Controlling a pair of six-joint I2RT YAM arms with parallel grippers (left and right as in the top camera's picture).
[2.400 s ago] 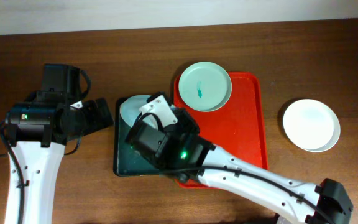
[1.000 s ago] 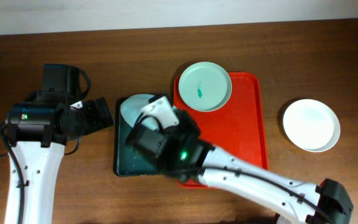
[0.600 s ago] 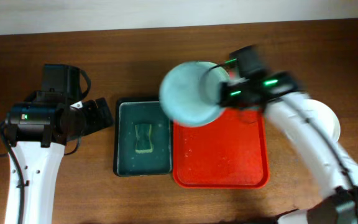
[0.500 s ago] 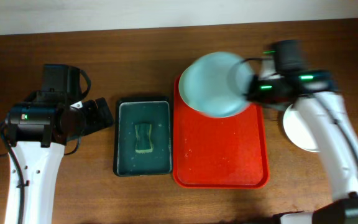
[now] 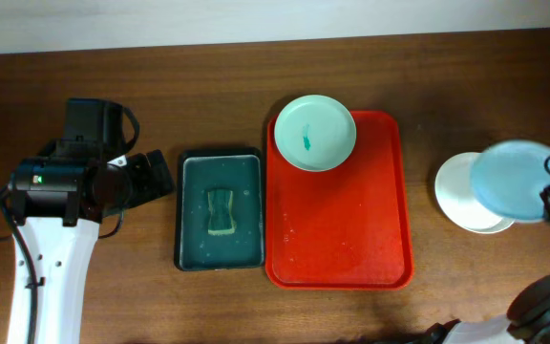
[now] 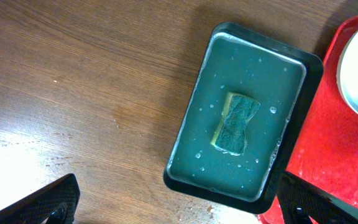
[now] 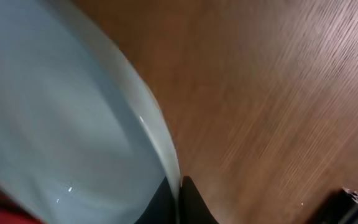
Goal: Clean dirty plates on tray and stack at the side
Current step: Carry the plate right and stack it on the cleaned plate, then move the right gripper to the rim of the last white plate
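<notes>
red tray bare across its near part; smeared plate blocks its far left corner. green sponge tray flanks its left edge. open counter strip between tray and white plate.

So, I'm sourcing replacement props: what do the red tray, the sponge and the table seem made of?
Red tray: probably plastic, glossy; even bright colour, rounded moulded rim, droplets sitting on it.
Sponge: soft foam, apparently, with darker scouring top; yellowish edge, pinched waist.
Table: wood or wood-look laminate; brown grain, faint sheen.
</notes>
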